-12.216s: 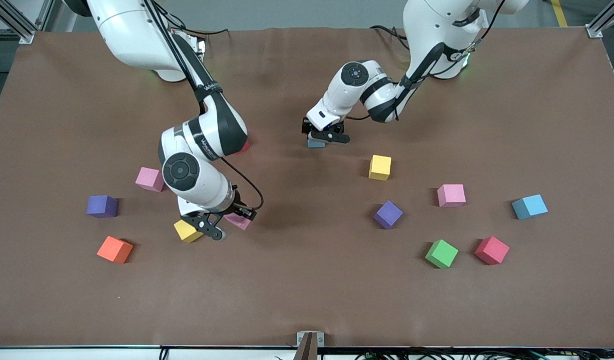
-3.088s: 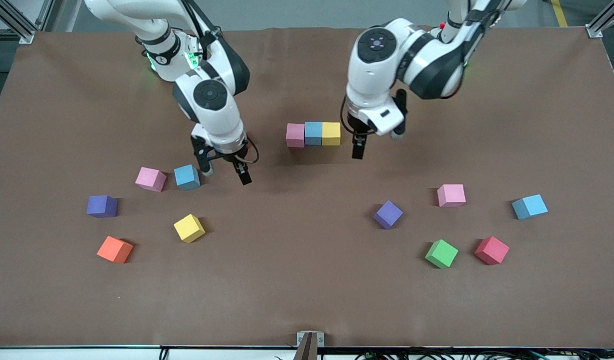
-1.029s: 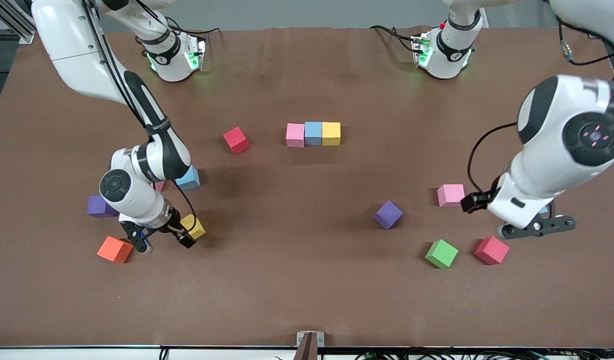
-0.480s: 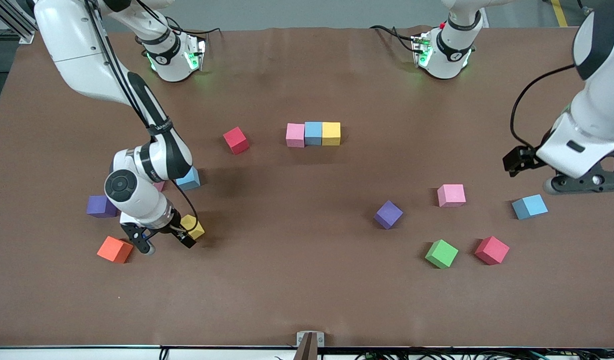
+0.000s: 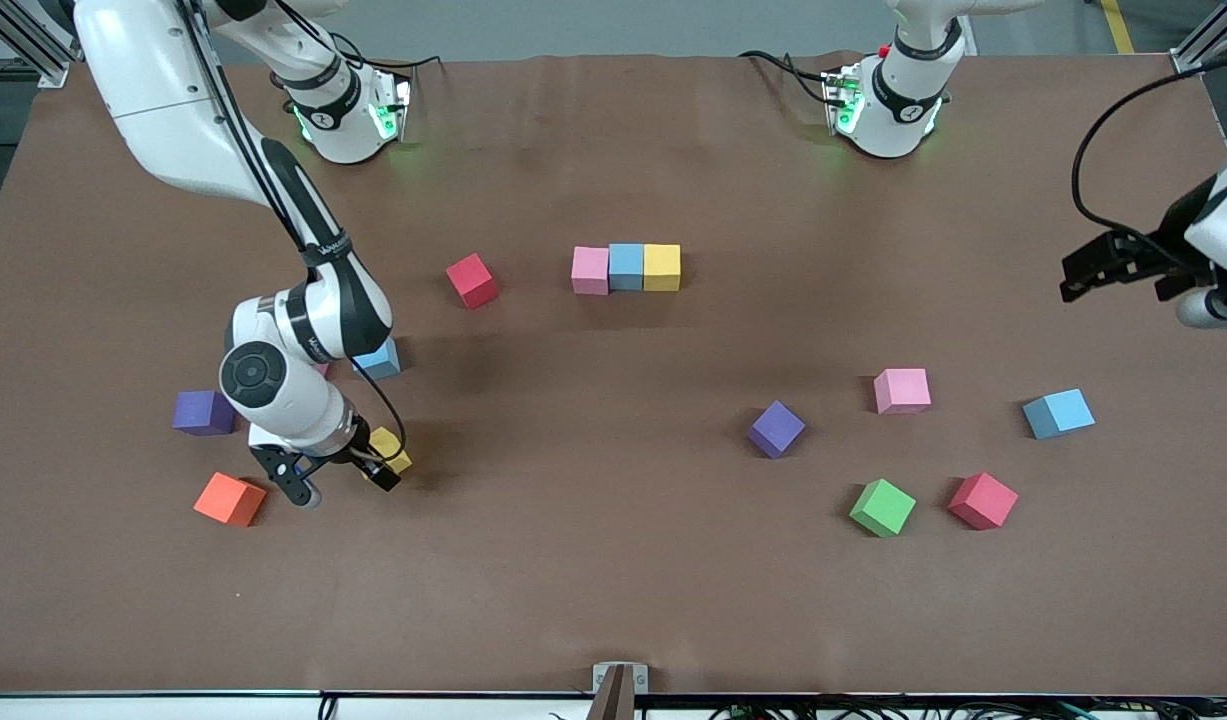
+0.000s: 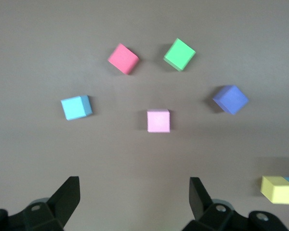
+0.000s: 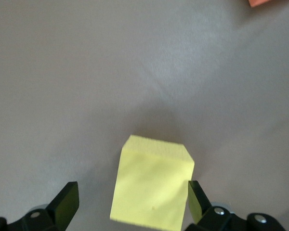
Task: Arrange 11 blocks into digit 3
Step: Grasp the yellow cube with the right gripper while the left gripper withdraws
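On the brown desk (image 5: 613, 600), only 3 of the 14 blocks are placed: a pink, blue and yellow row (image 5: 626, 268), probably the top bar of the digit 3. That leaves 11 to place.

The right claw (image 5: 338, 480) hangs low with its jaws spread around a loose yellow block (image 7: 151, 188), not yet gripping it. An orange block (image 5: 229, 499) lies near this claw, toward the right arm's end.

The left claw (image 5: 1138, 268), also open and empty, is raised over the desk's edge (apparently waiting). Below it sit a pink block (image 6: 158, 120), blue block (image 6: 76, 107), red block (image 6: 123, 58), green block (image 6: 179, 54) and purple block (image 6: 230, 99).
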Robot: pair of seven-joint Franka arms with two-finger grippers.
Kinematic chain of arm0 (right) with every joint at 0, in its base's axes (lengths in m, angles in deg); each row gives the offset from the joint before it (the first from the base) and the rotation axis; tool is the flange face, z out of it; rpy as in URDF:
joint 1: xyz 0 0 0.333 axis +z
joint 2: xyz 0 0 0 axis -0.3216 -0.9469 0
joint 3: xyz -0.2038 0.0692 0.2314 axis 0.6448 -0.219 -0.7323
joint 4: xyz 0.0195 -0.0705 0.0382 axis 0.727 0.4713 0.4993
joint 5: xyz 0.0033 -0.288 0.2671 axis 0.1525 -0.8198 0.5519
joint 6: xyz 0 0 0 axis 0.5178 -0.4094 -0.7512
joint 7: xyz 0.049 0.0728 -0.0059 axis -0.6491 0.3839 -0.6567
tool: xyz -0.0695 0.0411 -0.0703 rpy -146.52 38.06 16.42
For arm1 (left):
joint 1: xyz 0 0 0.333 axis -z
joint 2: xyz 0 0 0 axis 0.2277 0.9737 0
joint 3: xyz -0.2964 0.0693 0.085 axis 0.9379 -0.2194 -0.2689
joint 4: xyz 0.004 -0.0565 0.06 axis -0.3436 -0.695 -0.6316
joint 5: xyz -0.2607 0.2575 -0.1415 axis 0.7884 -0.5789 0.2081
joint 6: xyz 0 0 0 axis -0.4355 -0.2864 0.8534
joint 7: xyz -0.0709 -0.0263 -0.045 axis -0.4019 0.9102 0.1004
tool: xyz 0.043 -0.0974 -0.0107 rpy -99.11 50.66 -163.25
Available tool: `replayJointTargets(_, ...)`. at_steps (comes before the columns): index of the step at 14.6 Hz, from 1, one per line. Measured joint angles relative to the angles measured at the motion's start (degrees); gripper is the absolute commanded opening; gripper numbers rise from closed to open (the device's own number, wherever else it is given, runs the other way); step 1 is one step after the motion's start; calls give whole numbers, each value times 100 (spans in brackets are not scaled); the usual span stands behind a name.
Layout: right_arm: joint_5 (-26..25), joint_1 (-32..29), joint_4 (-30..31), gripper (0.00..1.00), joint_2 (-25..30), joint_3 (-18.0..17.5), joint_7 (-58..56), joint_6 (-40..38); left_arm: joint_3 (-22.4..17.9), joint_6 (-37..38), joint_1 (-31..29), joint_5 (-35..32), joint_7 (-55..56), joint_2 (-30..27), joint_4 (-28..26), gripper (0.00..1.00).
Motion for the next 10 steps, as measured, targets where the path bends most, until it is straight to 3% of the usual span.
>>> replayJointTargets(4,-58,102,-20,100,26,108,68,-116,-9,-70,85,64,143,-698,-704,100)
replayJointTargets(10,-347,122,-6,100,-29,253,68,-127,-14,-187,90,65,180,-757,-888,100)
